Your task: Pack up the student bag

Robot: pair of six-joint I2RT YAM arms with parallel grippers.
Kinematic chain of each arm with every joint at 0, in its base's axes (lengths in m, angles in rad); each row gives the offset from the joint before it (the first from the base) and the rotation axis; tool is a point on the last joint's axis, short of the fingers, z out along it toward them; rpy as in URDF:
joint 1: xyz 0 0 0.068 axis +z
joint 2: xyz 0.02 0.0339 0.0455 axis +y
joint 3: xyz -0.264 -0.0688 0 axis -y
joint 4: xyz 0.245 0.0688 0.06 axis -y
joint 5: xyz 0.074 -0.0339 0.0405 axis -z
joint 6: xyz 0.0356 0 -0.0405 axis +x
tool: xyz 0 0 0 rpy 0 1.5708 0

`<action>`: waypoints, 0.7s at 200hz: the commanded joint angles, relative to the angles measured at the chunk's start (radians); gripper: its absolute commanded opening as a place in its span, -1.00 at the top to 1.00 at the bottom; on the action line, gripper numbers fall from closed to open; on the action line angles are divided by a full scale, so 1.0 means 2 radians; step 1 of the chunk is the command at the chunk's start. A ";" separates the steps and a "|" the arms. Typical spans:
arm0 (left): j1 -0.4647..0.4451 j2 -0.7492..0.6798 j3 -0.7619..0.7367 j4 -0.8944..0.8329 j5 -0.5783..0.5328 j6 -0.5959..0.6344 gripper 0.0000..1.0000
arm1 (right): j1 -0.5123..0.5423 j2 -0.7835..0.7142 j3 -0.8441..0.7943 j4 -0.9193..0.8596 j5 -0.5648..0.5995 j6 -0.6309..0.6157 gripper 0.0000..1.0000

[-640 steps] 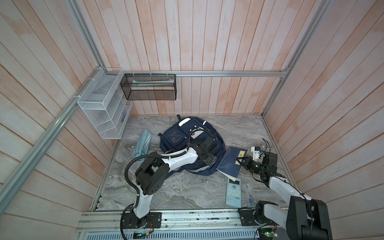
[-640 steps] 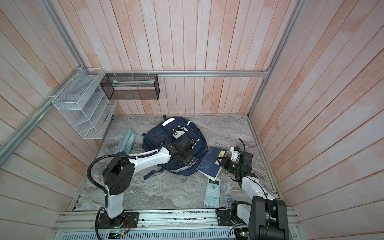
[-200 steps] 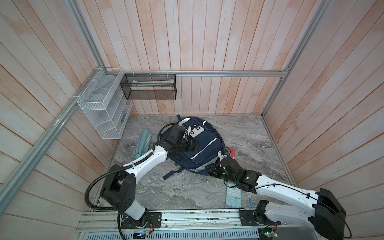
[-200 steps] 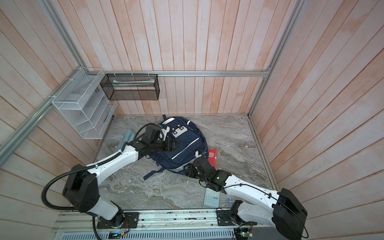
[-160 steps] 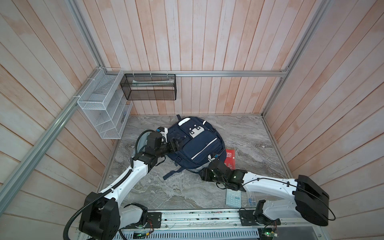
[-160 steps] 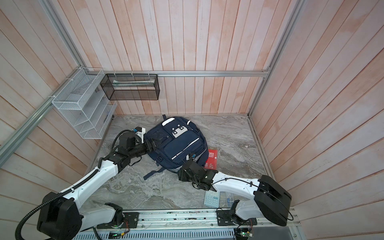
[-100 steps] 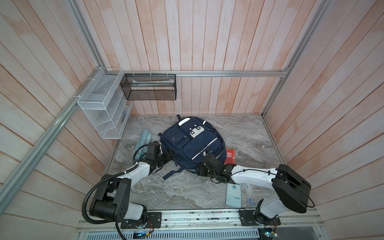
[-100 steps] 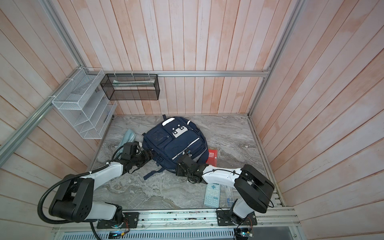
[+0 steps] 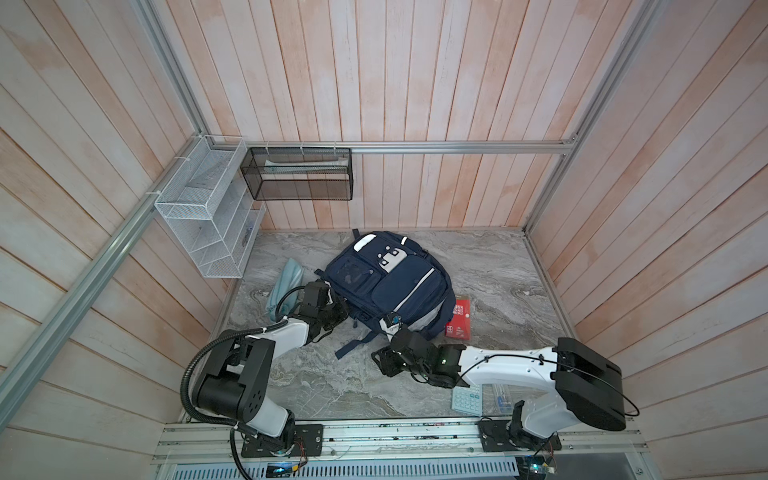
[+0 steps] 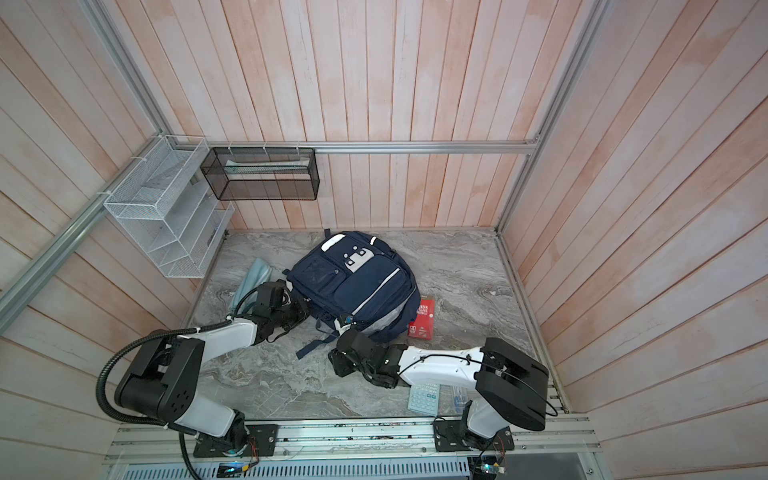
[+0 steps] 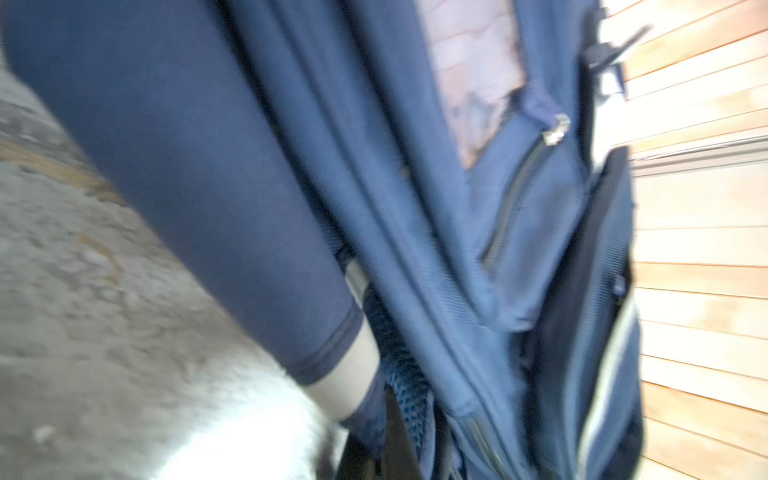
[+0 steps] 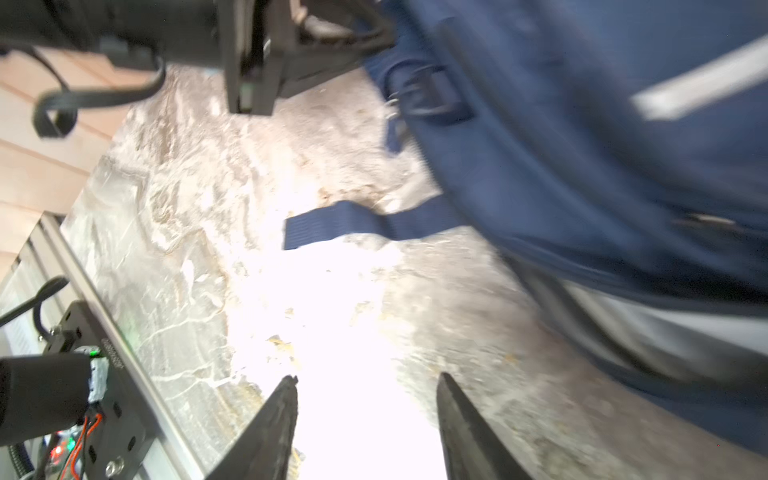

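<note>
The student bag (image 9: 386, 286) (image 10: 353, 286), navy with white stripes, lies face up at the middle back of the marble floor. My left gripper (image 9: 338, 316) (image 10: 301, 309) is pressed into its left lower edge. In the blurred left wrist view the dark fingers (image 11: 395, 436) are shut on a strip of the bag's blue mesh fabric (image 11: 399, 357). My right gripper (image 9: 380, 361) (image 12: 368, 378) stands open just in front of the bag, over bare floor, with nothing between its fingers. A loose navy strap (image 12: 332, 224) lies ahead of it.
A red booklet (image 9: 459, 318) lies against the bag's right side. A pale calculator (image 9: 466, 399) and pens (image 9: 500, 395) lie under the right arm. A teal pouch (image 9: 286, 278) is left of the bag. A white wire shelf (image 9: 203, 216) and a black mesh basket (image 9: 299, 178) hang on the walls.
The left gripper has moved left from over the bag's middle to its left lower edge and shut there. The right gripper has moved left from the bag's right side to over the floor in front.
</note>
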 commanded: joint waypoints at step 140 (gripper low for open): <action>-0.005 -0.071 0.008 -0.022 0.022 -0.021 1.00 | -0.045 0.160 0.191 -0.071 0.112 -0.031 1.00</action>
